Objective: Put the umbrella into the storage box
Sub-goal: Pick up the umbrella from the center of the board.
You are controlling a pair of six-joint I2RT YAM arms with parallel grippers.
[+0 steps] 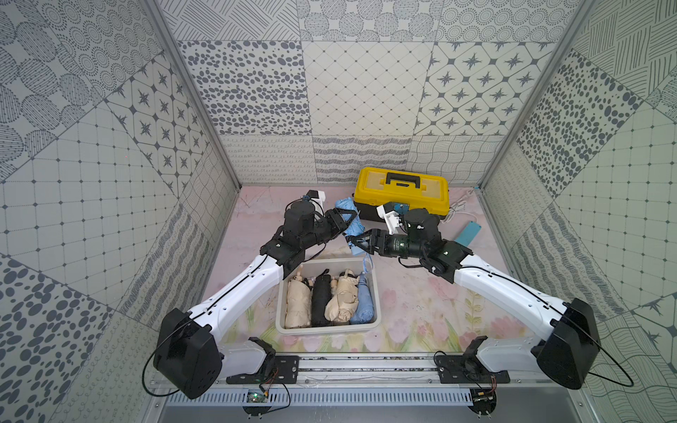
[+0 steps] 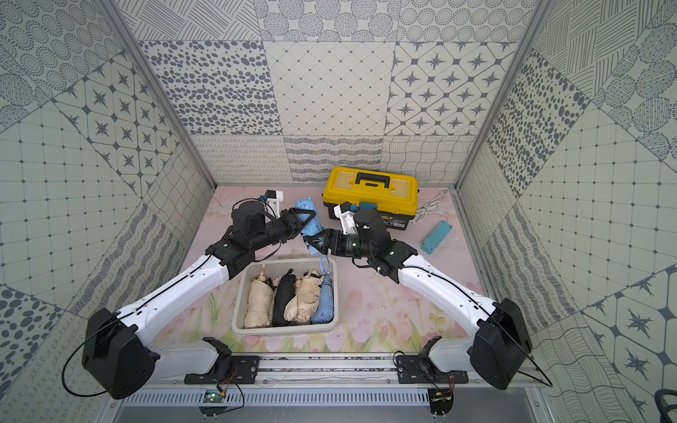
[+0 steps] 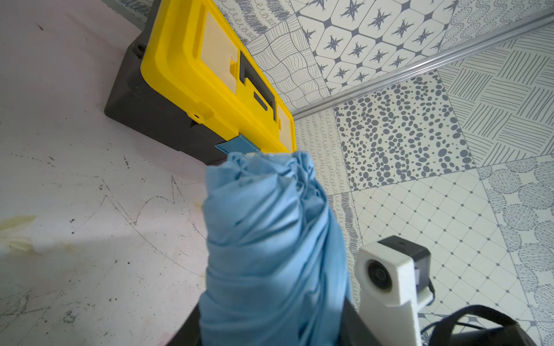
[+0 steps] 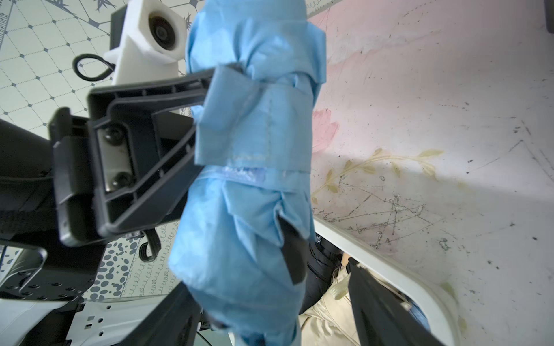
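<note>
The only label I am finding is a yellow-and-black sticker (image 2: 394, 222) on the black front wall of the toolbox (image 1: 401, 190), and its print is coming through too small for me to read. The lid is glossy yellow moulded plastic with paler inset panels, a black recessed handle (image 3: 245, 67) and a blue latch (image 3: 236, 146).

The blue umbrella (image 1: 354, 230) is being held above the surface (image 1: 421, 293) between my two arms, just behind the storage box (image 1: 328, 329) and in front of the toolbox, not in the box. It is a folded, crumpled roll of thin pale-blue fabric, and a stitched strap (image 4: 254, 119) of the same cloth is wrapping round its middle. The left gripper (image 1: 350, 218) is squeezing its jaws onto the roll near the far end. The right gripper (image 1: 357, 243) is standing with its jaws spread around the near end; in the right wrist view one finger (image 4: 374, 305) is sitting clear of the cloth, so I am seeing no grip there.

The storage box is a white, smooth plastic tub with rounded corners and a rolled rim, and it is holding two beige umbrellas (image 1: 297, 304), a black umbrella (image 1: 320, 296) and a second blue umbrella (image 1: 362, 304) lying side by side. A teal flat block (image 1: 469, 232) and a coiled white cable (image 1: 458, 208) are lying beside the toolbox on the scuffed, pink flower-printed surface
</note>
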